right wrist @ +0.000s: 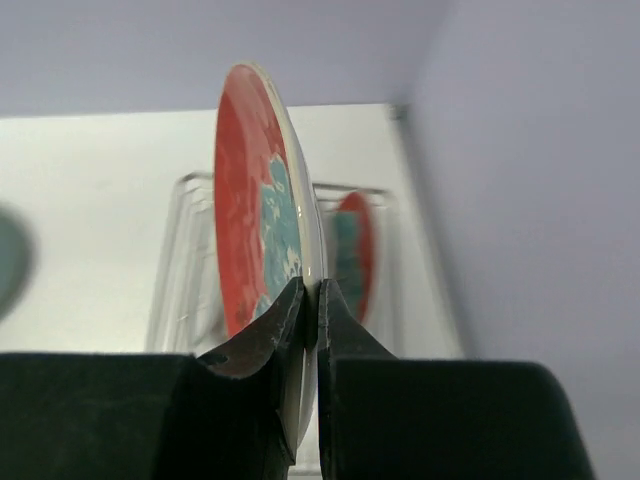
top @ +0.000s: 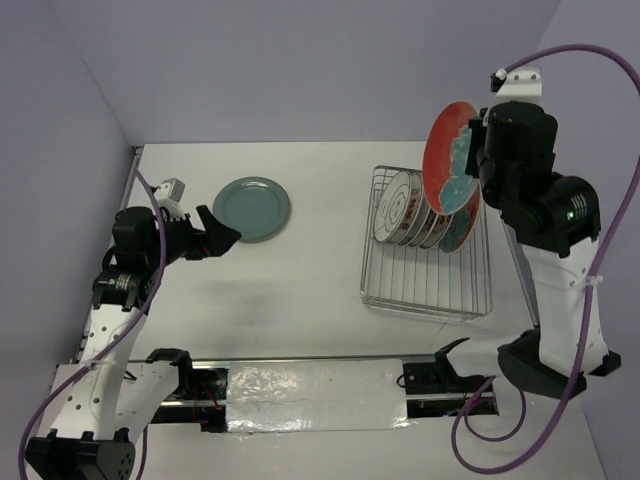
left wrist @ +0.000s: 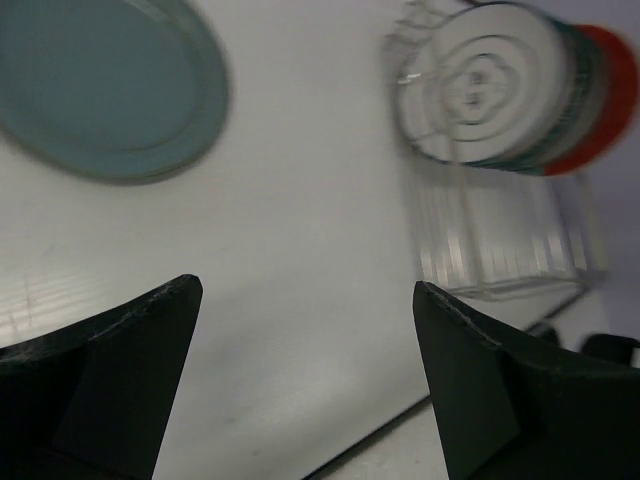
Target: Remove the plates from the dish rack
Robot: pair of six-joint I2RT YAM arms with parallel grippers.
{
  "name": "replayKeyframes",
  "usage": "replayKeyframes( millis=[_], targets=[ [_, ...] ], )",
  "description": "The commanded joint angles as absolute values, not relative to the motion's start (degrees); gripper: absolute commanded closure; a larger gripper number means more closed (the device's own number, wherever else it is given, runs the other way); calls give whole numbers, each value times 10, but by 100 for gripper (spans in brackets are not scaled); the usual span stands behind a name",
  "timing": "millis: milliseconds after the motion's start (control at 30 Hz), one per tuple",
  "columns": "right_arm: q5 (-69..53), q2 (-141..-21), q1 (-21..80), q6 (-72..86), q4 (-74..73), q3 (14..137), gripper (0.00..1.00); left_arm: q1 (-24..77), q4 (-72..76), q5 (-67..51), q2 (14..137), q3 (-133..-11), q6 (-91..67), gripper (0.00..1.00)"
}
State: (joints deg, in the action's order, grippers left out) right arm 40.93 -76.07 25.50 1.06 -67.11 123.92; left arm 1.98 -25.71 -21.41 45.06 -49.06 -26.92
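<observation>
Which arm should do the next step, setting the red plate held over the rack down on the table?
Right. The right gripper is shut on the red plate at its rim, above the dish rack. The left gripper is open and empty beside the teal plate, away from the rack.

Light: bright, even and diffuse from overhead; the white table [top: 300,330] is close to washed out.
Shadows: a soft grey smudge lies on the table left of centre, and a faint one under the dish rack [top: 428,270].
Left wrist view: motion-smeared; teal plate [left wrist: 100,90] and rack are soft.
Right wrist view: red plate [right wrist: 255,210] is sharp, the far rack blurred.
</observation>
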Motion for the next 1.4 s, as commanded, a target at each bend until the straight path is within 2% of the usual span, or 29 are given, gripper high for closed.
replayKeyframes(
  millis=[0, 100, 200, 433, 700, 867, 967, 1000, 1067, 1100, 1167, 1200, 1233, 1267, 1300, 1367],
  targets=[
    [144, -693, 261, 72, -521, 1164, 100, 23, -102, -469, 432, -532, -340, 0],
    [-61, -650, 262, 140, -405, 1039, 100, 25, -24, -509, 434, -547, -381, 0],
    [-180, -642, 261, 182, -312, 958, 100, 27, -29, -524, 464, -574, -378, 0],
    [-256, -647, 272, 246, -200, 872, 100, 30, -143, -444, 487, -584, -313, 1],
    [-294, -651, 284, 266, -134, 844, 100, 33, -144, -443, 503, -559, -316, 5],
    [-313, -658, 288, 292, -89, 818, 100, 39, -70, -503, 507, -535, -377, 6],
    [-316, -659, 294, 304, -63, 804, 100, 50, -12, -518, 509, -525, -413, 18],
    [-317, -659, 295, 308, -55, 800, 100, 57, 19, -520, 509, -522, -423, 28],
    [-316, -660, 300, 320, -34, 789, 100, 66, 48, -520, 512, -515, -452, 40],
    [-316, -662, 301, 323, -22, 787, 100, 76, 74, -522, 518, -510, -468, 58],
    [-313, -664, 308, 330, -12, 778, 100, 84, 77, -515, 524, -513, -472, 81],
    [-310, -665, 309, 329, -13, 776, 100, 89, 70, -499, 527, -521, -463, 99],
    [-305, -664, 309, 322, -17, 771, 100, 90, 42, -486, 528, -526, -455, 100],
    [-277, -661, 309, 317, -25, 769, 92, 90, 20, -469, 527, -532, -446, 100],
    [-253, -657, 309, 312, -54, 767, 61, 90, -8, -413, 526, -545, -426, 100],
    [-154, -636, 305, 299, -94, 766, 31, 88, -110, -332, 526, -562, -409, 100]
  ],
)
